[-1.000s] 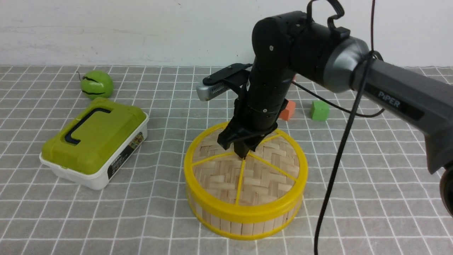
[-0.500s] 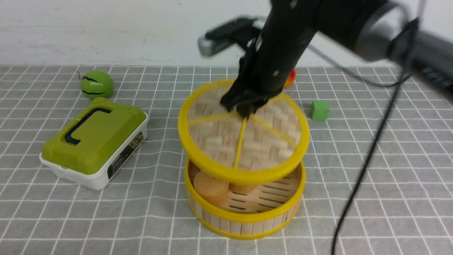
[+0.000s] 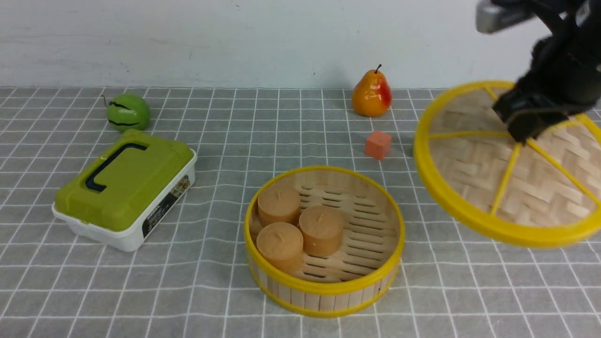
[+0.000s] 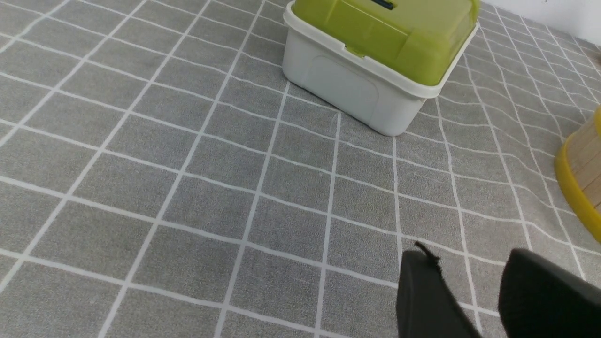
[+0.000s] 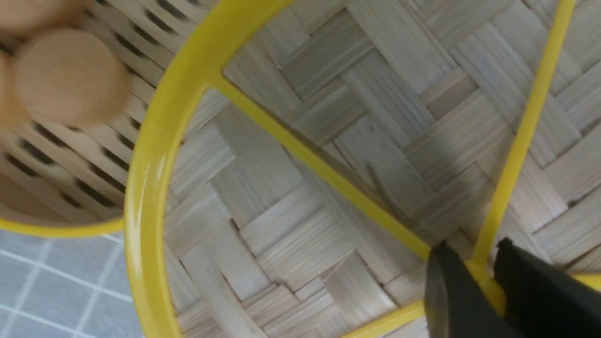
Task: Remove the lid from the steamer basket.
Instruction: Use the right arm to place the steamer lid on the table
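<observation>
1. Jaws of our right gripper pinch the yellow hub of the lid, which hangs tilted in the air to the right of the steamer basket.
2. We see three tan cylinders inside the uncovered basket.
3. Our left gripper hovers over the cloth with its jaws parted.
4. The white box sits closed under its green cover, so we cannot see what is inside.

Three cakes, one lid, one steamer basket, one pear.

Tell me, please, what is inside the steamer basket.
The steamer basket holds three tan round blocks, clustered on its left; the slatted floor beside them is bare. Floor under the blocks and behind the near wall is hidden.
</observation>
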Robot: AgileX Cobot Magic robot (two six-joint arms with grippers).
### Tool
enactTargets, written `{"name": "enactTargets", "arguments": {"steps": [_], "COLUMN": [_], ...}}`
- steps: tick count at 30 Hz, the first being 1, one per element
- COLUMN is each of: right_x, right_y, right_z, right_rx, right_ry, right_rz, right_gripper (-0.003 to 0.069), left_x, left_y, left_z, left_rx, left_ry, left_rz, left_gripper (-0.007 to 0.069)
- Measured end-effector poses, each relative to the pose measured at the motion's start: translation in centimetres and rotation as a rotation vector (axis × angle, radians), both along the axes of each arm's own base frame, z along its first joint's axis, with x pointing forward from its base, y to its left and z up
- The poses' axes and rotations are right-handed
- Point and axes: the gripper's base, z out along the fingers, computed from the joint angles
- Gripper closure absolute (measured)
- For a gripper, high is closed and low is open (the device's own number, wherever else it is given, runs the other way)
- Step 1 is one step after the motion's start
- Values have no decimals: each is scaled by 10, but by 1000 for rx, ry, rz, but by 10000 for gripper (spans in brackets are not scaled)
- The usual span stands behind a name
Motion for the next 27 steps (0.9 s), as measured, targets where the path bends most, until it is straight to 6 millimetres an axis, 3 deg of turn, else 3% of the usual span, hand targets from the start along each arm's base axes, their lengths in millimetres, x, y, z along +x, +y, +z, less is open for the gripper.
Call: {"name": "enactTargets", "arguments": {"steps": [2,5,10,19,24,25,27], "right_x": [4,11,26,51,52,51,47], "right_y": [-21,-33,-34,-33,-33,-33,-33], "right_z": [-29,-59,-102,-159,-162,-156,-138], "right_rx": [5,33,51,45,60,66,66], "right_ry": [57,70,74,129,146,157,162], "right_rz": [-67,-119,-143,-157,-204,-221,-211], "right_gripper": [579,579,579,548,440,368,293], "left_x": [0,0,0,0,0,0,0], "left_y": [0,0,0,0,0,0,0], "left_z": [0,0,0,0,0,0,0], "left_rx": [0,0,0,0,0,0,0], "left_ry": [0,0,0,0,0,0,0], "left_rz": [0,0,0,0,0,0,0], "left_gripper": [386,386,386,386,386,386,386]}}
